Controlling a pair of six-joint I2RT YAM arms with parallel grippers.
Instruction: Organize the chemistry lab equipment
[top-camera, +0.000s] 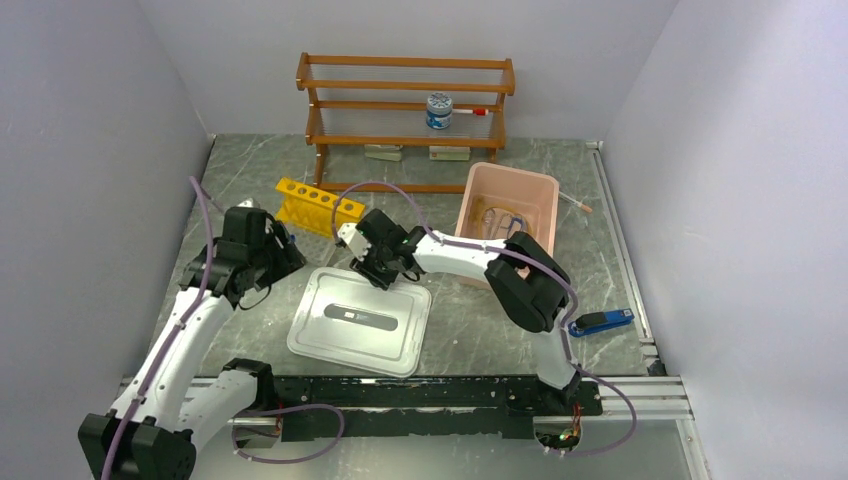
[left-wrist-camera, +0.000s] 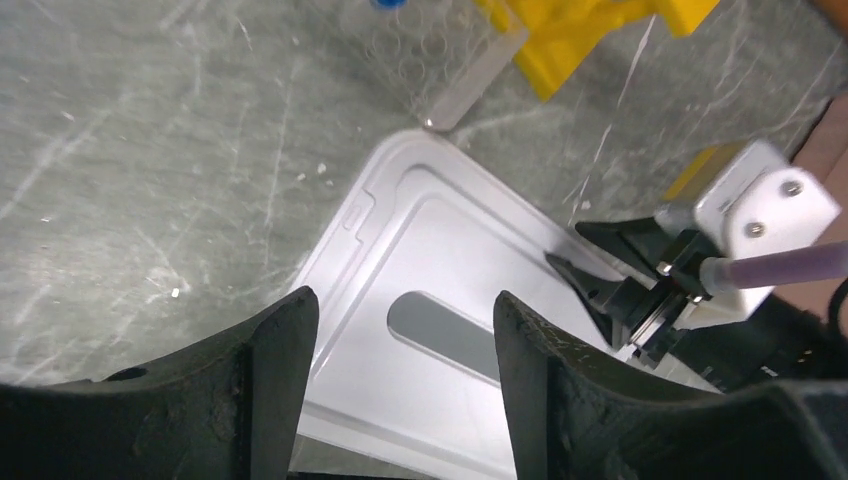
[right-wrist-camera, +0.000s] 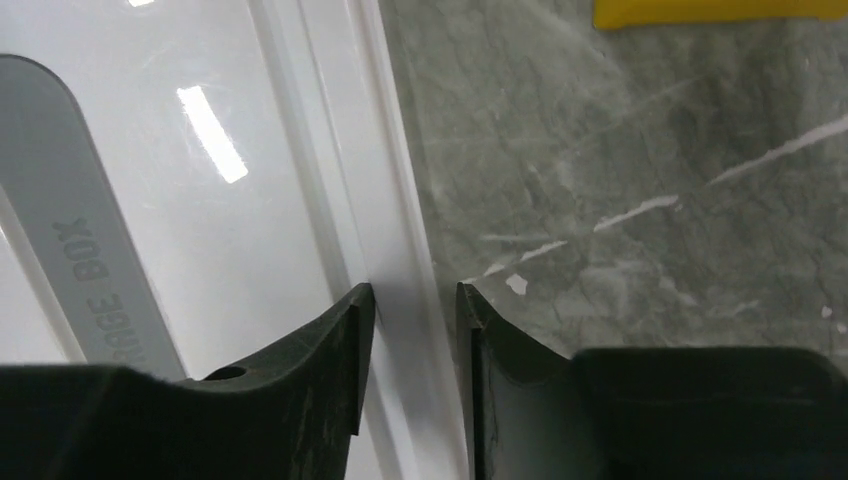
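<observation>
The grey marbled stone bench (top-camera: 480, 320) carries a brown slatted wooden shelf (top-camera: 405, 90) against its far edge. Near the front edge lies a flat white plastic lid (top-camera: 330, 345), a glossy rectangle with rounded corners and a grey oval strip in its middle. A pale pink plastic tub (top-camera: 468, 205) sits toward the far right corner with looped metal tongs (top-camera: 500, 222) inside. The yellow plastic test-tube rack (top-camera: 320, 205), with a row of round holes, stands before the shelf, left of centre.

The left gripper (left-wrist-camera: 400, 310) hangs over the lid's left side, its matte black fingers spread wide and empty. The right gripper (right-wrist-camera: 412, 300) straddles the lid's raised far rim with a narrow gap. Whether it pinches the rim I cannot tell.
</observation>
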